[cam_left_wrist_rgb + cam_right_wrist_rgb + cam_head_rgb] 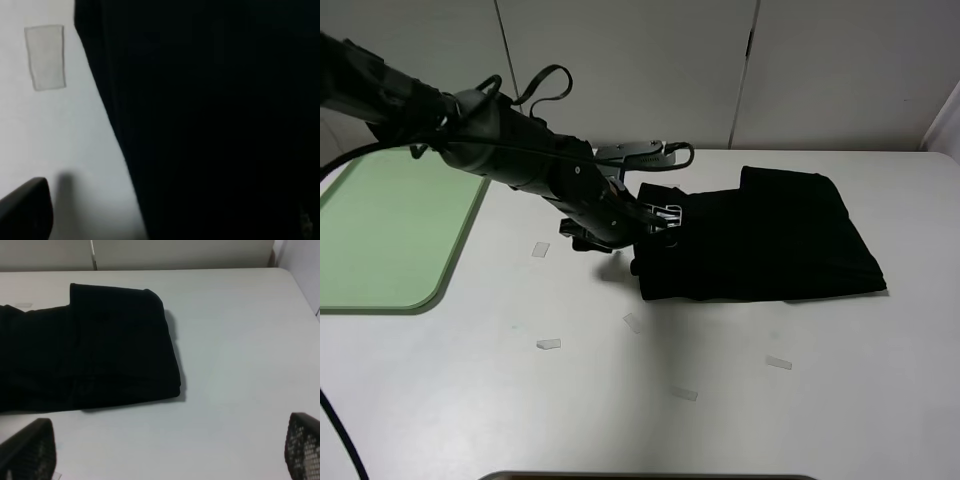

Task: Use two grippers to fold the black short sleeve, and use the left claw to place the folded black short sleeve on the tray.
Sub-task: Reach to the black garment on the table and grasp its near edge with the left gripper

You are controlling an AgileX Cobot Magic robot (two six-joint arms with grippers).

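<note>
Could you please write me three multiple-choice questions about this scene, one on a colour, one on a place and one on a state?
1. What colour is the tray?
A. light green
B. red
C. blue

2. Where does the black short sleeve lie?
A. on the tray
B. folded on the white table, apart from the tray
C. on the floor

3. How does the right gripper stand?
A. shut on the black short sleeve
B. open, holding nothing
C. shut, holding nothing

Answers:
1 A: the tray's whole surface shows pale green.
2 B: bare tabletop separates the folded cloth from the tray.
3 B: its fingertips stand far apart, with only table between them.
</note>
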